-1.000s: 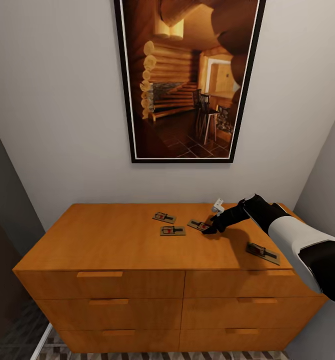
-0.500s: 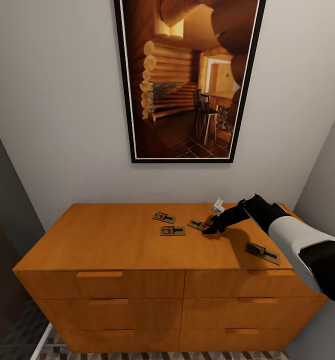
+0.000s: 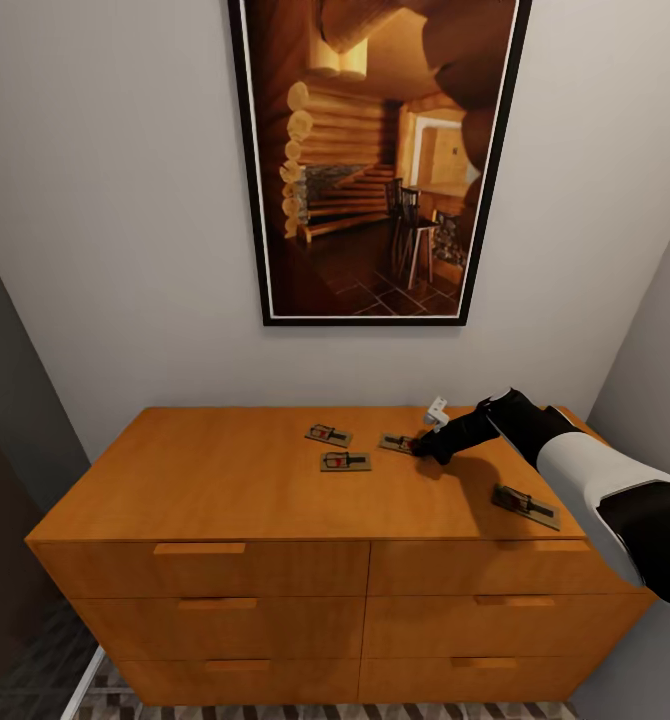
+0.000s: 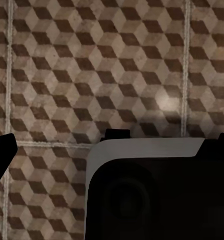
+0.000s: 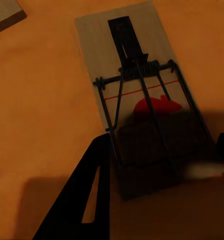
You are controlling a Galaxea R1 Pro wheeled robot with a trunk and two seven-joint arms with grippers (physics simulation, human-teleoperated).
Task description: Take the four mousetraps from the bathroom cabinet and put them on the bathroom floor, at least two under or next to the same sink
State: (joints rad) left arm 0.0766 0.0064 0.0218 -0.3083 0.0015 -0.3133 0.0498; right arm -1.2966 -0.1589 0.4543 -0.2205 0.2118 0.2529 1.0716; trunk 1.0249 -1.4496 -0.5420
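Note:
Four mousetraps are on or just over the flat top of the orange-brown cabinet (image 3: pixel 225 470). Two lie near the back middle (image 3: pixel 328 434) (image 3: pixel 345 461) and one sits toward the right front (image 3: pixel 525 506). My right gripper (image 3: pixel 422 450) is shut on the last mousetrap (image 3: pixel 395 441), which looks slightly raised. In the right wrist view its fingers (image 5: pixel 94 195) flank the near end of this mousetrap (image 5: pixel 137 75), its red spot partly in shadow. My left gripper (image 4: pixel 112 145) is open over the cube-patterned bathroom floor (image 4: pixel 91 65). The sink is out of view.
A large framed picture (image 3: pixel 375 160) hangs on the wall behind the cabinet. Walls close in on both sides. A strip of patterned floor (image 3: pixel 125 700) shows below the drawers. The robot's own white and dark body (image 4: pixel 152 195) sits under the left wrist camera.
The mousetrap at my right gripper has shifted slightly up and back, and the gripper rose a little with it. The other three traps stay put.

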